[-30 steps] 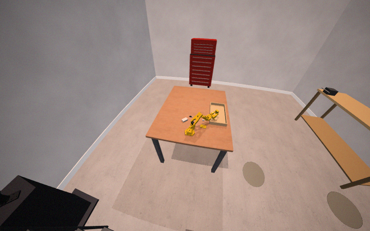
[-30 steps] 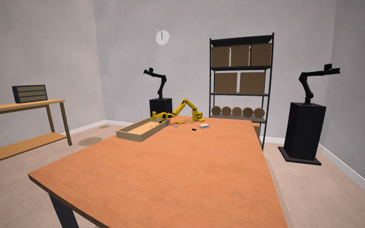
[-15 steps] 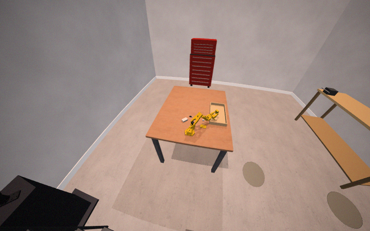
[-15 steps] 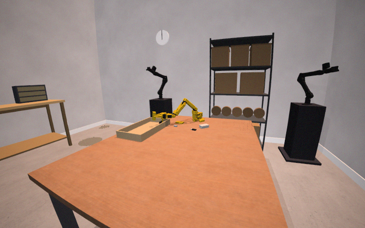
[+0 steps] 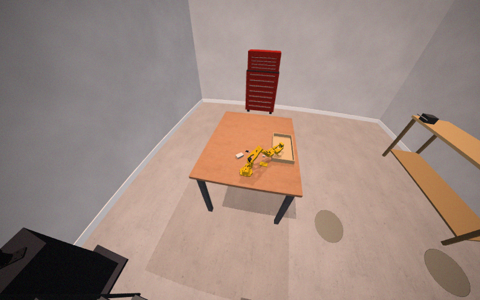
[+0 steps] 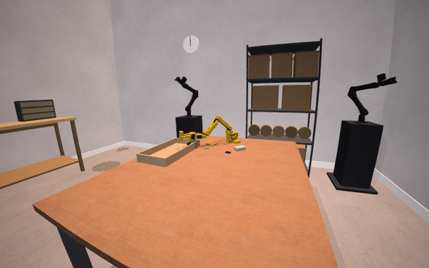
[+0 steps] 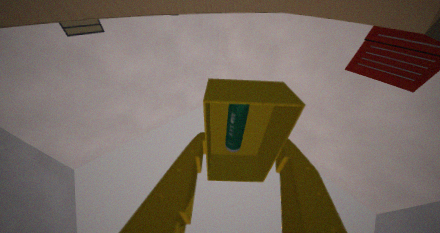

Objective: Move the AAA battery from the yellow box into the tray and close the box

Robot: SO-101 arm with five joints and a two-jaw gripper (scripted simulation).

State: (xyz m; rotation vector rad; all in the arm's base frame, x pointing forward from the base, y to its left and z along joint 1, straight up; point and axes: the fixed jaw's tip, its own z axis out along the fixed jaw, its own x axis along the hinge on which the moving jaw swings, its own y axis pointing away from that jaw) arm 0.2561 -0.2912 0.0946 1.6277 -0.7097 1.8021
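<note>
In the wrist view my gripper is shut on the open yellow box base, one finger on each side wall. The green AAA battery lies inside the base, a little left of its middle. The wrist camera looks out at the room walls, so the base is held tipped. In the top view my gripper is over the near end of the wooden tray. In the exterior view it hangs above the tray's far end. The yellow lid lies on the table beside the tray and also shows in the exterior view.
A white box lies on the table left of the arm, seen too in the exterior view. A small black thing and a small grey thing lie near it. The arm's base stands near the table's front edge.
</note>
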